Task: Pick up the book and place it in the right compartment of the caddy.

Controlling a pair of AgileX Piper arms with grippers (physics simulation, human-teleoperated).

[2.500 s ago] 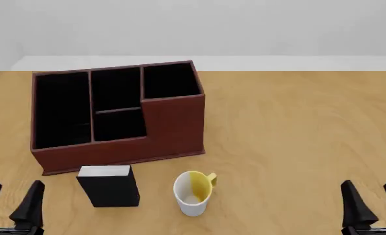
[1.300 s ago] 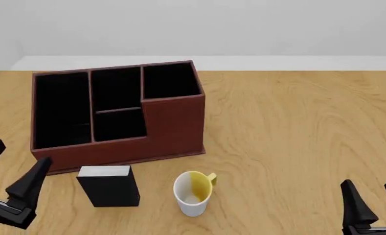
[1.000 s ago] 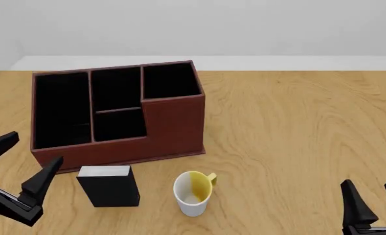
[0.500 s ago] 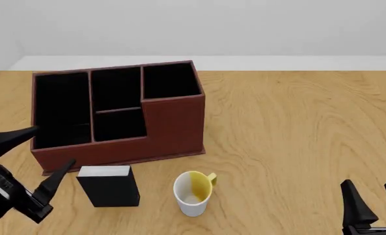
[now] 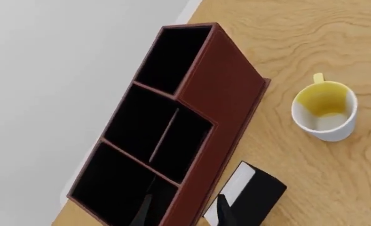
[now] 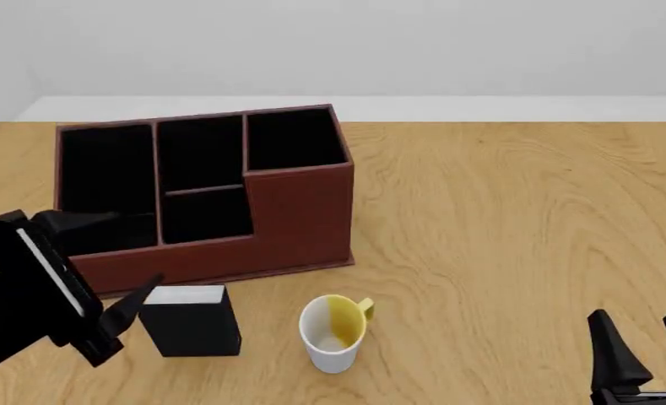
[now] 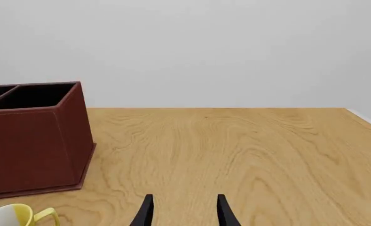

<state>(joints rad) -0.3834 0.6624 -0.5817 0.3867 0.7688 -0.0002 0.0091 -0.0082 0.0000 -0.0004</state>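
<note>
Left gripper (image 6: 116, 263) hangs raised, rolled sideways, jaws spread; right gripper (image 6: 643, 342) sits low, jaws parted.

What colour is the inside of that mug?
The mug is white outside and partly yellow, partly white inside; the left wrist view, looking down into it, shows this best.

white-and-yellow mug (image 6: 335, 332) upright, on wooden table (image 6: 513, 219)
</note>
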